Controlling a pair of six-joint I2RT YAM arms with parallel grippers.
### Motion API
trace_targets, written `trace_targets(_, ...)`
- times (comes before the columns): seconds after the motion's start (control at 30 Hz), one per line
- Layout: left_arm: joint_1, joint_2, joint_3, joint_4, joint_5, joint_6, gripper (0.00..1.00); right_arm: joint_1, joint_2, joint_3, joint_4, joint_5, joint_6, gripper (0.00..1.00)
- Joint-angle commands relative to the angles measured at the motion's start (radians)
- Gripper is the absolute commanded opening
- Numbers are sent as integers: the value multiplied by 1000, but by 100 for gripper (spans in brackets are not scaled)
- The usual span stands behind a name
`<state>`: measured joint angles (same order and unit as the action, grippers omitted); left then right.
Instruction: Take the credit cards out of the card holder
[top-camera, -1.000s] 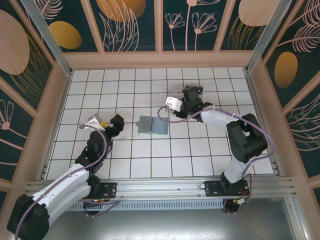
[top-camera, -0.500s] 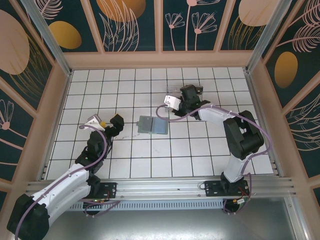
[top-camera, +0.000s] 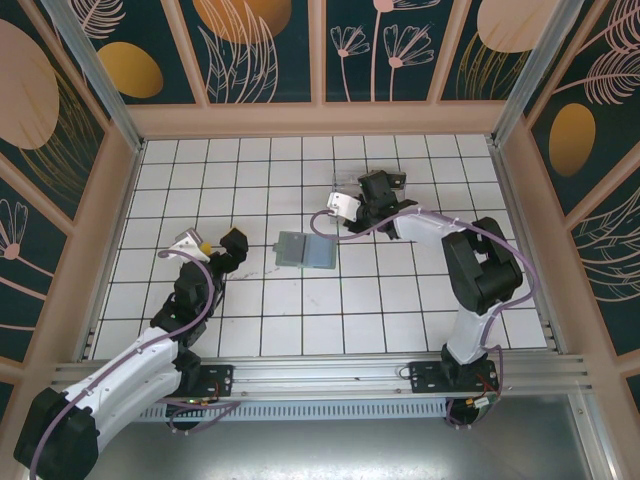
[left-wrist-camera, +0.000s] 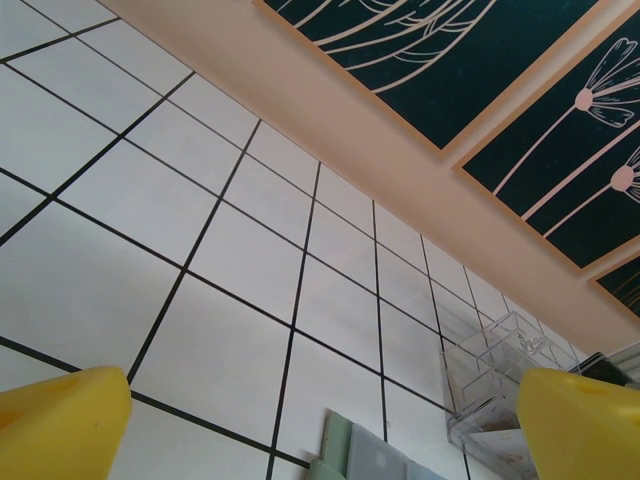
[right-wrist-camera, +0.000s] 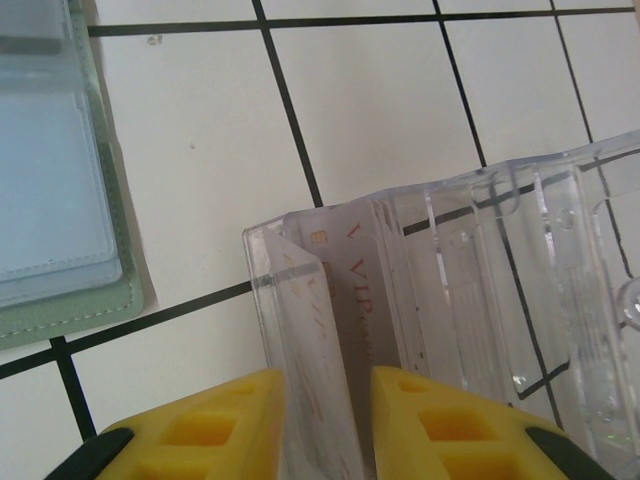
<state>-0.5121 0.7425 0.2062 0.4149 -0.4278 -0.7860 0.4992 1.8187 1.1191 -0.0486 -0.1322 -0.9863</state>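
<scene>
The grey-green card holder (top-camera: 305, 250) lies open and flat mid-table, and also shows in the right wrist view (right-wrist-camera: 50, 200) and the left wrist view (left-wrist-camera: 360, 455). My right gripper (top-camera: 358, 200) is at the near end of the clear plastic tray (top-camera: 345, 183). In the right wrist view, my right gripper (right-wrist-camera: 328, 420) is partly closed around a pale credit card (right-wrist-camera: 310, 330) that stands tilted in the tray's (right-wrist-camera: 520, 280) end slot. A second card marked VIP (right-wrist-camera: 365, 300) stands beside it. My left gripper (top-camera: 215, 245) is open and empty, left of the holder.
Wooden walls with dark floral panels (top-camera: 320, 50) enclose the white tiled floor. The clear tray (left-wrist-camera: 490, 380) sits behind and right of the card holder. The right arm's elbow (top-camera: 490, 270) rises at right.
My right gripper has moved down a little, closer onto the tray, with the card between its fingers. The left arm and card holder have not moved.
</scene>
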Motion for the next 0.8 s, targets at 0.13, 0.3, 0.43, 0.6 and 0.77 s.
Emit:
trace_targets(0.13, 4, 3, 6, 27, -11, 24, 99, -1, 19, 38, -28, -18, 3, 27)
trace_targets(0.3, 4, 7, 6, 28, -8, 24, 99, -2, 4, 36, -31, -20, 7, 21)
trace_targets(0.43, 4, 9, 7, 30, -6, 24, 98, -6, -9, 32, -33, -21, 6, 16)
trace_targets(0.6, 4, 12, 8, 30, -4, 23, 99, -11, -22, 31, -41, -26, 8, 11)
trace_targets(0.77, 4, 15, 9, 32, -1, 24, 99, -17, -38, 19, -41, -27, 4, 9)
